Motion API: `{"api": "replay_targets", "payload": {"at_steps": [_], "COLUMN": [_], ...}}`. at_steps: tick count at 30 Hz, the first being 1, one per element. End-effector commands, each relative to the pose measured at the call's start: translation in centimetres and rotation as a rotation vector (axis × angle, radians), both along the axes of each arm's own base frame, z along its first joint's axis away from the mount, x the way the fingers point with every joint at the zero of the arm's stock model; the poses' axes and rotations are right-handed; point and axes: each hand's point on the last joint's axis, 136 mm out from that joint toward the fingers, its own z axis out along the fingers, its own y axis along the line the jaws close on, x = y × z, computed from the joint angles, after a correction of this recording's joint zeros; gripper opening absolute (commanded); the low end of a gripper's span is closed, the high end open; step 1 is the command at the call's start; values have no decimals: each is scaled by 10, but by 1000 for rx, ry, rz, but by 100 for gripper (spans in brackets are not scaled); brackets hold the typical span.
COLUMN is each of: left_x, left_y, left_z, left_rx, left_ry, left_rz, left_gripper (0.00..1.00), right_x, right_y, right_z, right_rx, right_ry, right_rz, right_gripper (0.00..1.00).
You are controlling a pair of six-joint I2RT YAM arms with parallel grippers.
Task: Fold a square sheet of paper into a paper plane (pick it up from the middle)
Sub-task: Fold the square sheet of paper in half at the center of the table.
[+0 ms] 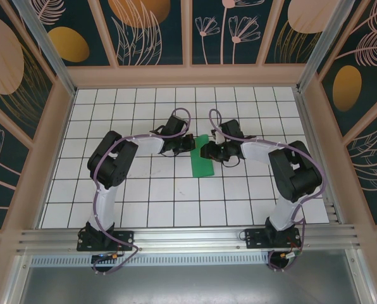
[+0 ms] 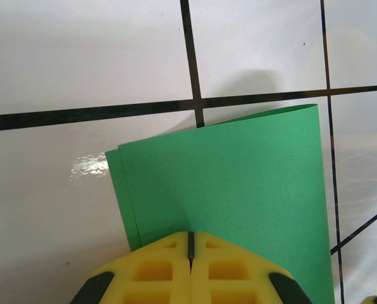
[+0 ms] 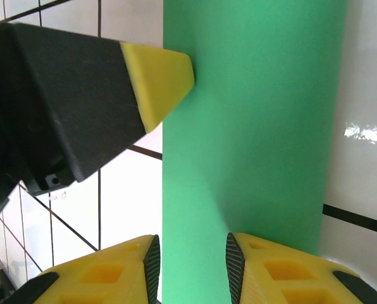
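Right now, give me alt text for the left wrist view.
The left gripper, with yellow tips, is shut on top of a green sheet of paper folded in two. Behind it is a white table with black grid lines.

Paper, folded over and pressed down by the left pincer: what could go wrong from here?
1. The paper shows its two layers offset along one edge in the left wrist view; creasing now would likely lock in a skewed fold.
2. The right pincer hovers over the paper with jaws part open; closing while the left pincer presses down could buckle or tug it.
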Motion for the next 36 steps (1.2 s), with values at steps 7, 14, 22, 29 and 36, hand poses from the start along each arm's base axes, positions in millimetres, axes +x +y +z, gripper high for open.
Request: {"api": "replay_targets", "payload": {"at_steps": [7,14,22,29,36], "left_x": [-11,-9,-12,-14,-13], "left_y": [37,37,40,44,46], "left_z": [-42,-42,-51,-57,-58], "left_rx": [193,201,222,241,254], "left_ry": [77,72,88,97,93], "left_rz": [51,49,42,46,51], "left_gripper": [4,4,3,3,3], "right_x": [-2,-3,-7,-9,-19], "right_y": [0,-2,-8,-12,-3], "right_z": [-12,-18,-32,-37,-2], "right_rx": [21,9,-30,-51,38], "right_ry": [27,42,78,94,51], "right_rz": [1,-6,-23,-34,5], "right_gripper": [36,36,36,34,34]}}
